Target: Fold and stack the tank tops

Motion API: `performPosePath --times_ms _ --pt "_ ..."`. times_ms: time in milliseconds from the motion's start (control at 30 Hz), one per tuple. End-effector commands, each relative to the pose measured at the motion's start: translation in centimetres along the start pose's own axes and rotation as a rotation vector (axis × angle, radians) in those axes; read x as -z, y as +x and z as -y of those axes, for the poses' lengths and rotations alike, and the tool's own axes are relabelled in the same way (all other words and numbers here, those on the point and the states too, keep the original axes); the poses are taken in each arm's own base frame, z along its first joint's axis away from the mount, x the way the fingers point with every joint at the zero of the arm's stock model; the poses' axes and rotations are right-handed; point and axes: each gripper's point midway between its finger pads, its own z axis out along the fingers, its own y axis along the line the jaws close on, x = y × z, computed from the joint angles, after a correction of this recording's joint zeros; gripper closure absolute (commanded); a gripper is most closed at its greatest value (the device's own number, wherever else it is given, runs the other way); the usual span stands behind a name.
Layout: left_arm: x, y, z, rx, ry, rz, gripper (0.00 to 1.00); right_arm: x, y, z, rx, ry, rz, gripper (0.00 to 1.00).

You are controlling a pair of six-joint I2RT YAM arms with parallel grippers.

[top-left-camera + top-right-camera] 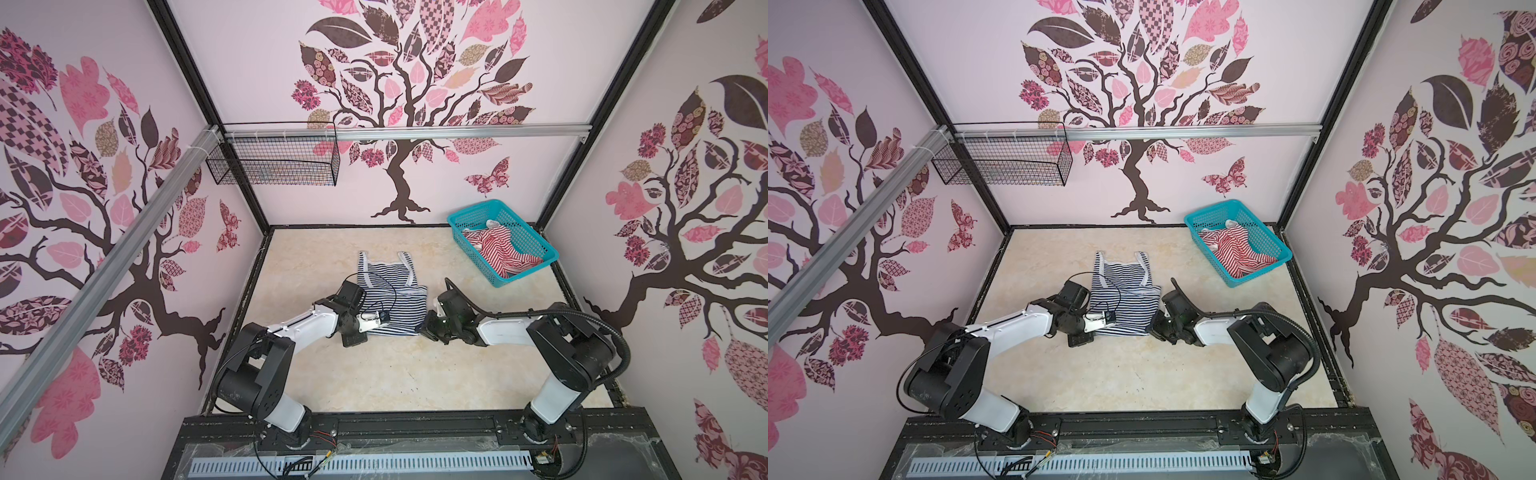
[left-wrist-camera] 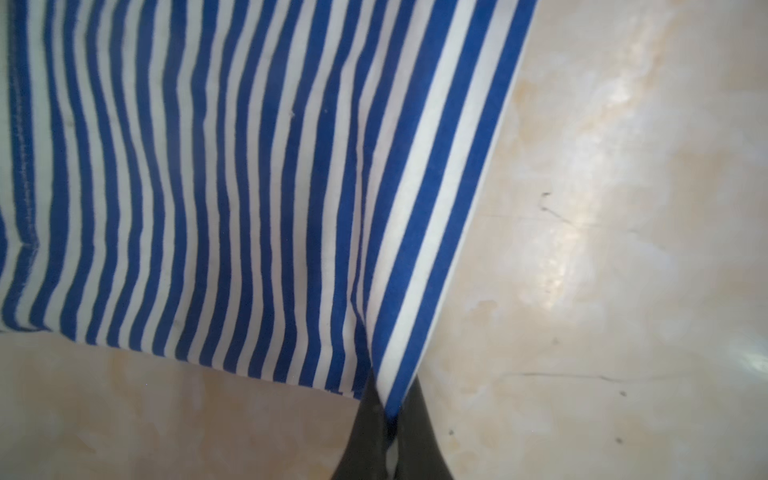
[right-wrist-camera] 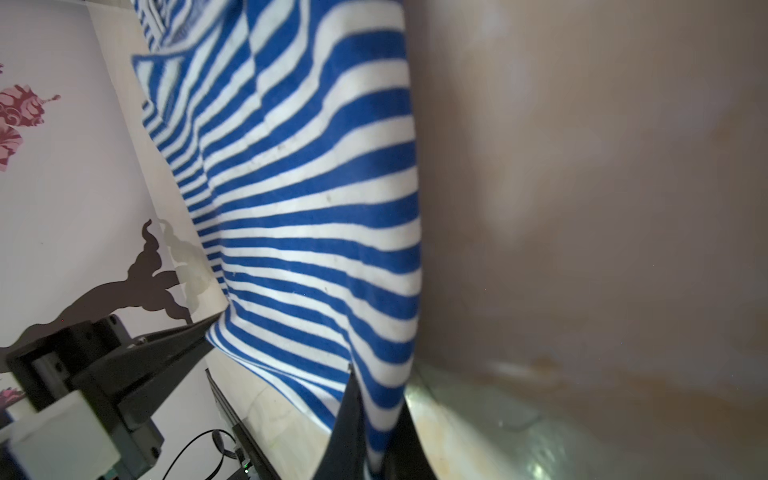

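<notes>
Beige marbled table [image 1: 374, 374] [image 1: 1121, 374], glossy, dark frame along edges. On middle lies navy-and-white tank top [image 1: 395, 293] [image 1: 1127, 297], spread mostly flat, straps toward back wall, hem toward near side; both near hem corners raised little off surface. At back right corner stands teal basket [image 1: 534, 239] [image 1: 1264, 237], turned askew, well apart from top.

I have the near tank top [image 1: 390, 303] lying mid-table, on the table [image 1: 374, 374], straps toward the back wall; the far tank top [image 1: 494, 249] sits in the basket [image 1: 530, 239] at the back right, well apart from it; on the near one, the left gripper [image 2: 390, 424] pinches the front left corner and the right gripper [image 3: 376, 432] the front right corner; a wire rack [image 1: 274, 164] hangs on the back wall, up left.
</notes>
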Motion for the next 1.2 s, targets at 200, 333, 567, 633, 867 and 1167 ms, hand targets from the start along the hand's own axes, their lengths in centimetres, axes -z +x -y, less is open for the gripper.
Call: performPosePath --times_ms 200,333,567,633,867,1167 --pt "4.8 -3.0 10.6 -0.1 0.321 0.027 1.0 5.0 3.3 0.9 0.061 0.068 -0.062 1.0" --pt "7.1 -4.8 15.2 -0.143 0.435 0.067 1.0 8.0 5.2 1.3 0.074 0.099 -0.085 1.0" --pt "10.7 -7.9 18.7 -0.118 0.581 0.171 1.0 13.0 6.4 1.2 0.079 0.126 -0.055 1.0" --pt "11.5 -8.4 18.9 -0.112 0.601 0.195 1.0 13.6 6.4 0.1 0.086 0.105 -0.061 0.99" --pt "13.2 -9.2 17.4 -0.049 0.574 0.313 1.0 13.7 3.9 -4.8 0.125 0.055 -0.023 0.99" --pt "14.8 -8.5 9.7 0.105 0.518 0.439 1.0 9.2 -0.2 -11.2 0.173 -0.019 -0.025 0.97"
